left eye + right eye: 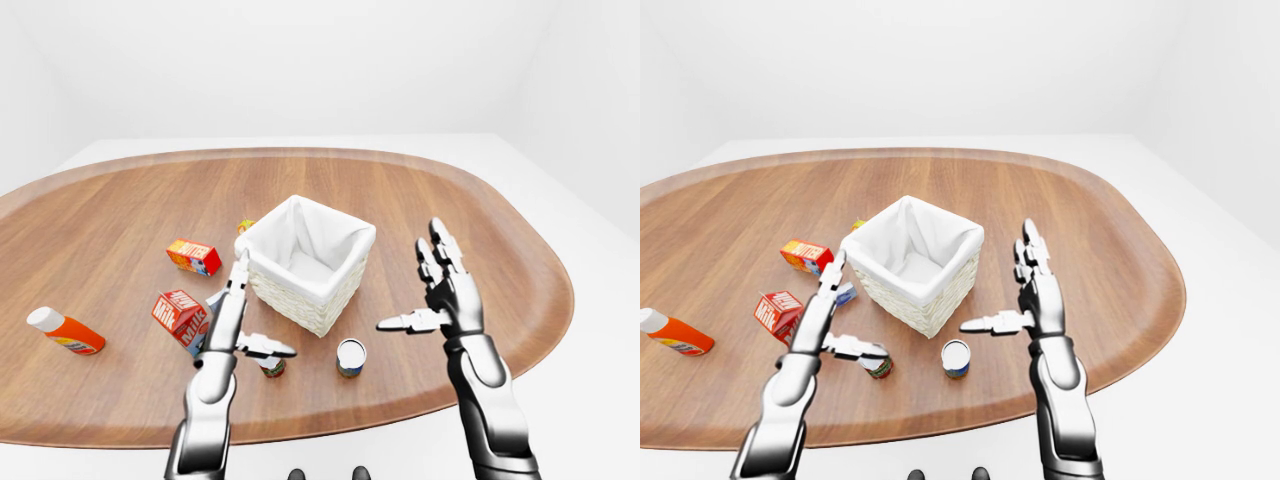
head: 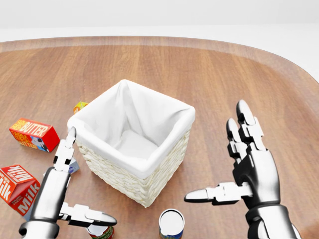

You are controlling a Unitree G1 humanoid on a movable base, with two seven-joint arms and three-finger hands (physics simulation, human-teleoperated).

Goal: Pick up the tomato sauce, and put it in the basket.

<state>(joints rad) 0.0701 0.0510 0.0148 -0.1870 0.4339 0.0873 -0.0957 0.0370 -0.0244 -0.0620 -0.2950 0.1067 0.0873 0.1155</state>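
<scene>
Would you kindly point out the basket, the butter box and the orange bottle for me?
basket [image 2: 130, 175]: head view, on its woven wicker wall.
butter box [image 2: 36, 130]: head view, on its red top face.
orange bottle [image 1: 68, 332]: left-eye view, on its orange body, lying near the table's left edge.

Head view looks down close on the basket [image 2: 133, 144] — both eye views sit wider, sharing it.
</scene>
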